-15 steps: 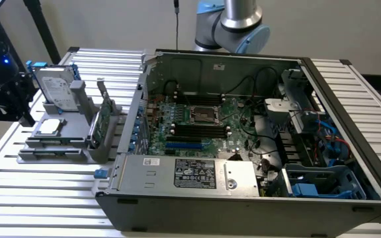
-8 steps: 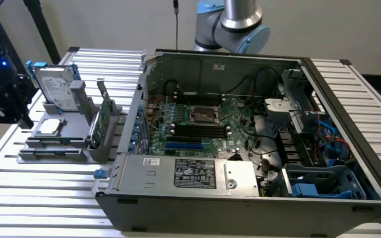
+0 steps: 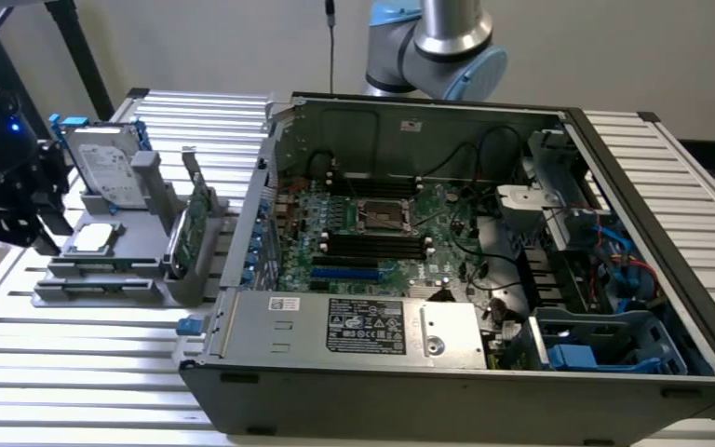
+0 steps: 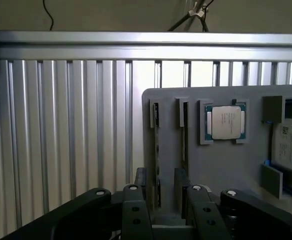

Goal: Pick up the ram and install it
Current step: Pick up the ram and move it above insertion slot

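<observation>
the ram [image 4: 157, 150] stood on edge in a narrow slot of the grey holder [image 4: 226, 165], upright so that both long faces were offered to a pinch. the gripper [image 4: 161, 182] sat over it with jaws apart, one finger on each side, clamped on nothing. the processor [image 4: 226, 122] lay flat in its own recess nearby. at the exterior view's left the holder stood beside the open computer case [image 3: 332, 377], well apart from the motherboard [image 3: 445, 219]; installation was judged not yet begun.
</observation>
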{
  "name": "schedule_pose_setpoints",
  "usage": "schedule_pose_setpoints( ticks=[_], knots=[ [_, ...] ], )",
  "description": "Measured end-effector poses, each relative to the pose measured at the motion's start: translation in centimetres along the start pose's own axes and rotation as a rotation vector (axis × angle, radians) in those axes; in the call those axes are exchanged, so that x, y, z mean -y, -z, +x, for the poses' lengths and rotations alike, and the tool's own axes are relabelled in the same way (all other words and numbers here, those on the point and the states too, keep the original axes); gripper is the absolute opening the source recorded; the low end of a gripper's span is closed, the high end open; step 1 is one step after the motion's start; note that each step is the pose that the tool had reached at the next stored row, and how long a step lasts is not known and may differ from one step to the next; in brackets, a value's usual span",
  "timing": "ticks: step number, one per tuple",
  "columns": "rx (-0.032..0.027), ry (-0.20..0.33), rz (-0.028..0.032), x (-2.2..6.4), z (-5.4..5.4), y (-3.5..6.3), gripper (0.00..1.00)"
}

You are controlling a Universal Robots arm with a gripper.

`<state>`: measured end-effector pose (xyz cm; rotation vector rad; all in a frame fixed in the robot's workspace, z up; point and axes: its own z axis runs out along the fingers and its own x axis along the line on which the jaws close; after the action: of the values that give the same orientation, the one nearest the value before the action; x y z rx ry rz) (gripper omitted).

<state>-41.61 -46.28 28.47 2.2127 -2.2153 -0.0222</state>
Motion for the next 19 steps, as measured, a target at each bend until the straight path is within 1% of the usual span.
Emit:
schedule_pose_setpoints(
  ticks=[12,19],
  knots=[
    [-0.0004,0.02,0.0,0.99,0.0,-2.17,0.36],
    [-0.0006,0.03,0.0,1.11,0.2,-3.44,0.36]
  ],
)
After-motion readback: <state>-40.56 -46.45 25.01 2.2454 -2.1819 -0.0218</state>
